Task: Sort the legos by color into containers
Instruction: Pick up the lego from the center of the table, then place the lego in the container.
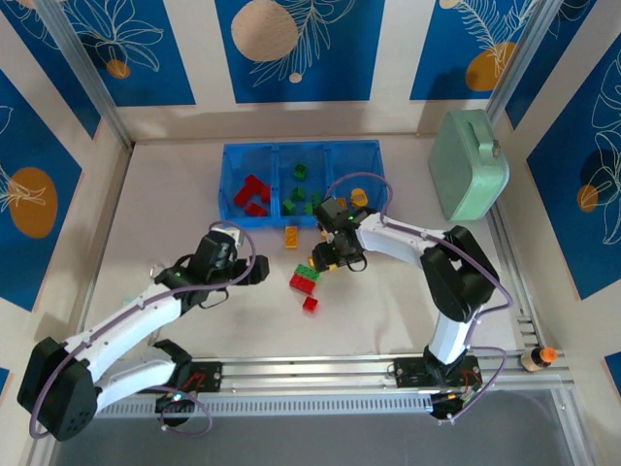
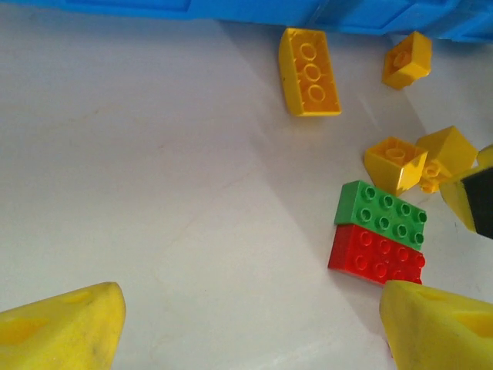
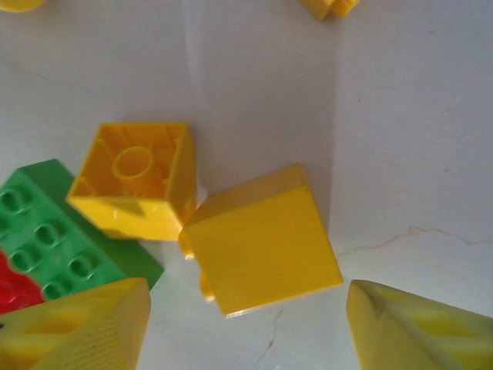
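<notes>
Top view: blue tray (image 1: 233,155) near far edge of desk (image 1: 165,214), red legos (image 1: 250,194) in left compartment, green legos (image 1: 301,189) in middle
Left wrist: left gripper (image 2: 250,308) jaws wide, empty; green brick (image 2: 381,212) touching red brick (image 2: 376,258)
Right wrist: right gripper (image 3: 248,287) jaws parted astride yellow brick (image 3: 262,239), clear of it

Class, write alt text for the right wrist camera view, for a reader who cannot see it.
A smooth yellow brick lies tilted on the white table, beside a hollow yellow brick turned underside-up. Left of them sit a green brick and red brick; the open right tool frames the bottom.
</notes>
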You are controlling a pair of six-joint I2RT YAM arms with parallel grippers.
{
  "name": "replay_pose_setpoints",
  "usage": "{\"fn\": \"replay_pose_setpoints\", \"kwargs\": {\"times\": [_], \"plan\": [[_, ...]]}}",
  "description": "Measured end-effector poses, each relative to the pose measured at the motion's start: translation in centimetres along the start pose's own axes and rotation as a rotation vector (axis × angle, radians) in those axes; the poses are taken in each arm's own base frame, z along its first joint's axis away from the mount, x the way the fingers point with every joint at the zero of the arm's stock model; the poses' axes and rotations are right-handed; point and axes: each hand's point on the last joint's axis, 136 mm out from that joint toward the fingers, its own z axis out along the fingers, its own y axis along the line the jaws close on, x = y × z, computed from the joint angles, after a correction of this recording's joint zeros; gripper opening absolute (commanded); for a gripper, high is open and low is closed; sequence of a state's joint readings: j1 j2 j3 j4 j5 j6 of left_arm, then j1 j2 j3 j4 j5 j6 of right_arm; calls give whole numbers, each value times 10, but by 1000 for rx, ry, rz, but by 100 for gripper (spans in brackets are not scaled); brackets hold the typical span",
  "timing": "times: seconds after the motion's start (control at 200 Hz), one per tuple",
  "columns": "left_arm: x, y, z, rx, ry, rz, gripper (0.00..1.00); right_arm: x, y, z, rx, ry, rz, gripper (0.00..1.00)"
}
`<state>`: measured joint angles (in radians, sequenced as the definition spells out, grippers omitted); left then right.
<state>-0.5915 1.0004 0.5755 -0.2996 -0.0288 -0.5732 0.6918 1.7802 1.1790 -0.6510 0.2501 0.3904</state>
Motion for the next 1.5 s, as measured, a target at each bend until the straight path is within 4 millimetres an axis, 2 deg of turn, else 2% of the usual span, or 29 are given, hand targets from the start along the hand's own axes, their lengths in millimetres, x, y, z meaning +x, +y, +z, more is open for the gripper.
{"fn": "replay_pose_setpoints", "kwargs": {"times": [0.27,0.415,0.535,0.725,0.82,0.88,0.991,1.091,1.191,1.296,1.496], "plan": [[9,6,3,-8,9,-21,86,-5,-3,15,48,35,-28,62],[9,6,7,-9,12,-24,86,-8,-5,18,63,38,-31,47],[11,7,9,-13,18,-24,86,-8,-5,17,79,34,-42,39],[13,8,9,-17,22,-24,86,-5,-6,13,113,35,-50,37],[13,9,10,-19,21,-24,86,-9,-8,-1,115,13,-47,36],[13,9,10,-19,21,-23,86,-21,-10,-15,112,-21,-33,36],[13,9,9,-20,21,-21,86,-58,-18,-46,101,-121,20,36],[12,8,7,-16,14,-21,86,-89,-38,-70,105,-201,86,36],[8,7,3,-9,-4,-21,86,-107,-60,-85,120,-230,142,36],[6,7,-2,-5,-21,-21,86,-123,-79,-86,138,-238,188,36],[5,9,-8,-10,-34,-21,86,-129,-99,-65,165,-179,223,36]]}}
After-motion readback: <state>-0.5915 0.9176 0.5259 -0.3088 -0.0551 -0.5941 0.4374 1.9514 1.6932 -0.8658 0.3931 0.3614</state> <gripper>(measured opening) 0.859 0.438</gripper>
